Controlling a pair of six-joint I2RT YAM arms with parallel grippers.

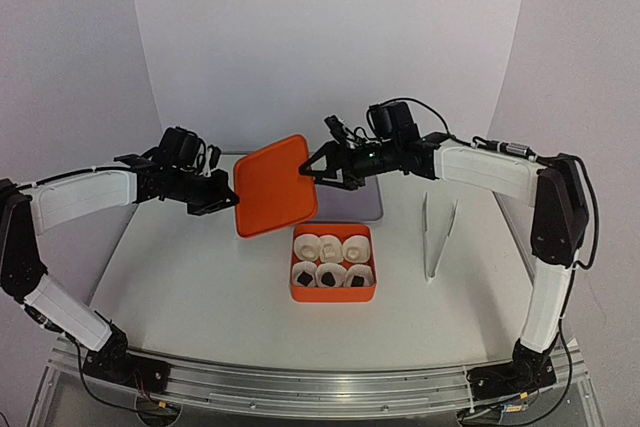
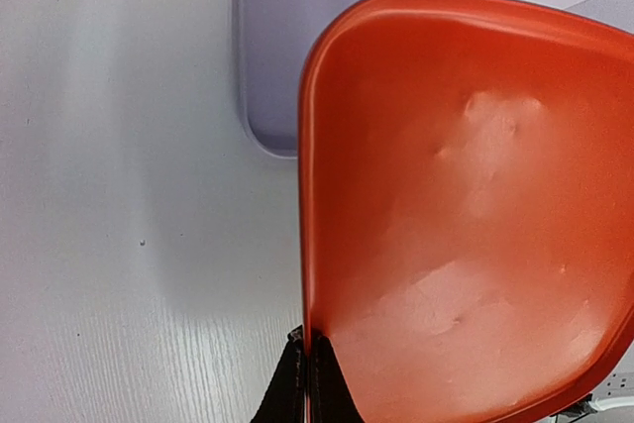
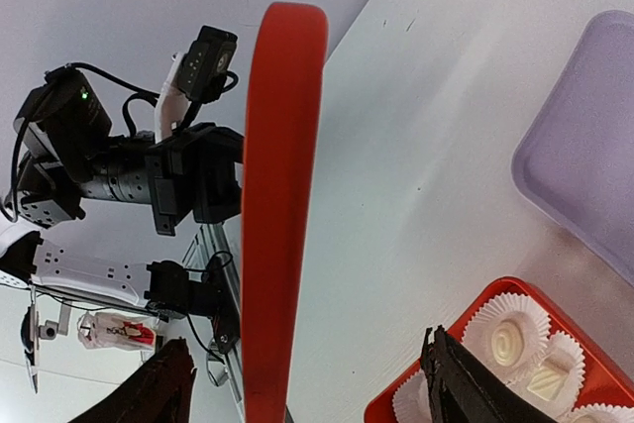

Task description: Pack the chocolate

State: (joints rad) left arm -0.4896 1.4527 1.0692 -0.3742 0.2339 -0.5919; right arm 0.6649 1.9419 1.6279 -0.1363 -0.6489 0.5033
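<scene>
The left gripper (image 1: 218, 197) is clamped on one edge of the orange lid (image 1: 272, 185), holding it tilted in the air. The right gripper (image 1: 316, 171) straddles the opposite edge, jaws apart and not touching, probably to steady it for closing. Below, the chocolate (image 1: 329, 276) sits in the open orange box (image 1: 333, 297): 3 dark lumps in front, 3 cream behind, each in a paper cup (image 1: 307, 245).

One high fixed view, two close wrist views.
From above and behind the arm bases (image 1: 110, 357): looking down and forward over the whole table (image 1: 200, 287). From the left wrist: hard against the face of the orange lid (image 2: 466, 225), aimed down at the tabletop. From the right wrist: near the same lid edge-on, facing across to the left arm (image 3: 109, 165). Shared by all three: lid and lilac tray (image 2: 272, 56).
</scene>
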